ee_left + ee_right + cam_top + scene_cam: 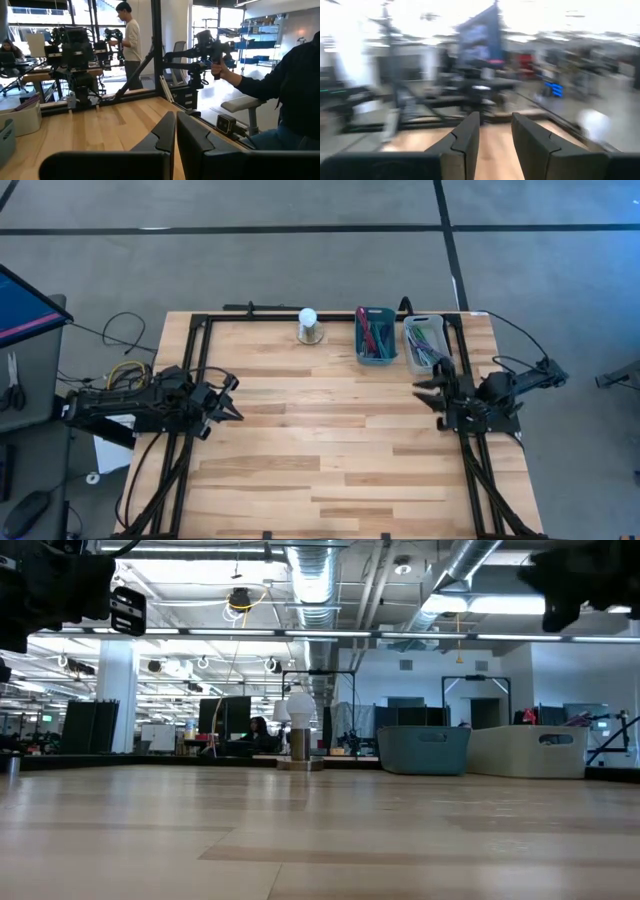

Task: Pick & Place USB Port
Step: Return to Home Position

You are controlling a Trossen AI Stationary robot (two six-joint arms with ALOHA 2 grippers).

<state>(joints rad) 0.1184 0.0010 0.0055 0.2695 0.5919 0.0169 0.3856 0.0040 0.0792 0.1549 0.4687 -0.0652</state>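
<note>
**Bringing both arms home with the cables binned**

We take the gray bin (pixel 409 346) as our marker; it stands at the far edge of the wooden table (pixel 300 465). The teal bin (pixel 360 336) stands just beside it. A white-topped stand (pixel 309 326) lies further along that same edge, on the teal bin's far side.

The right arm (pixel 520 383) reaches in from the table edge nearest the gray bin. The right gripper (pixel 431 399) hangs just beside that bin on its front side, over bare wood. Its fingers stand apart with nothing between them. The left arm (pixel 120 405) lies well apart from the gray bin, at the opposite table edge. The left gripper (pixel 228 398) points toward the bin's side of the table, fingers drawn almost together and empty.

The charger cables (pixel 428 346) lie heaped inside the gray bin, and more cables stand in the teal one. We see none on the open table, so we judge the placing done and only the retreat left.

To do that well, we would draw the right gripper up and back from the gray bin. That keeps its fingers above the rim, so no loop of cable is snagged or dragged out. We would fold the arm toward its own base, not sweep sideways past the teal bin. The left arm looks near its rest already and should need only small settling.
</note>
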